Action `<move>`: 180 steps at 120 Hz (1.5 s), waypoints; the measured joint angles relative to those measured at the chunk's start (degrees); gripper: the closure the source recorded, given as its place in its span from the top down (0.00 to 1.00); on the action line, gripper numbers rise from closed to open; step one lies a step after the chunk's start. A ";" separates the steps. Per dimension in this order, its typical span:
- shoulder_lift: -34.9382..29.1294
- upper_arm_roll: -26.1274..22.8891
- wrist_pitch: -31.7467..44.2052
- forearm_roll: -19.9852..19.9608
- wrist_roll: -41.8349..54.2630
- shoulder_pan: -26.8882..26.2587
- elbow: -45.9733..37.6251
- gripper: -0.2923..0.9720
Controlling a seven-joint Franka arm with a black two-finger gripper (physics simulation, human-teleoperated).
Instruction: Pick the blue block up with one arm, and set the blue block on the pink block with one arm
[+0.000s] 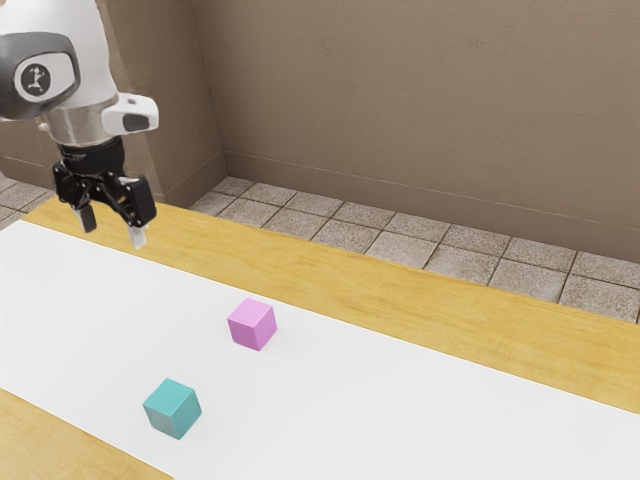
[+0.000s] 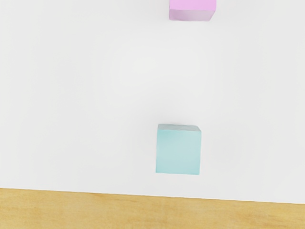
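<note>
Brown plaster wall (image 1: 420, 90) meets grey tiled floor (image 1: 450, 245) behind wooden table (image 1: 400, 290).

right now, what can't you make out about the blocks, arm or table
pink block: wrist view, cut off by the frame edge, so its far part is unseen there.
arm: exterior view, cut off by the left and top edges; its base is out of frame.
table: both views, cropped by frame edges; full extent unknown.
blue block: underside hidden by the block itself.

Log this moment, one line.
phase: pre-grasp | gripper: open, raised, empty | blue block: on table, untouched | pink block: apart, bare
</note>
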 joint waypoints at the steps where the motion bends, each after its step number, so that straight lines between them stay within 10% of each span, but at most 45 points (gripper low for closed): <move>1: 0.05 -0.07 0.62 0.00 -0.01 -0.01 -0.54 0.77; 80: -2.36 -1.76 29.92 -0.05 -0.44 -0.04 -27.60 0.77; 180: 10.53 -1.83 46.64 -0.34 -0.49 0.05 -32.28 0.77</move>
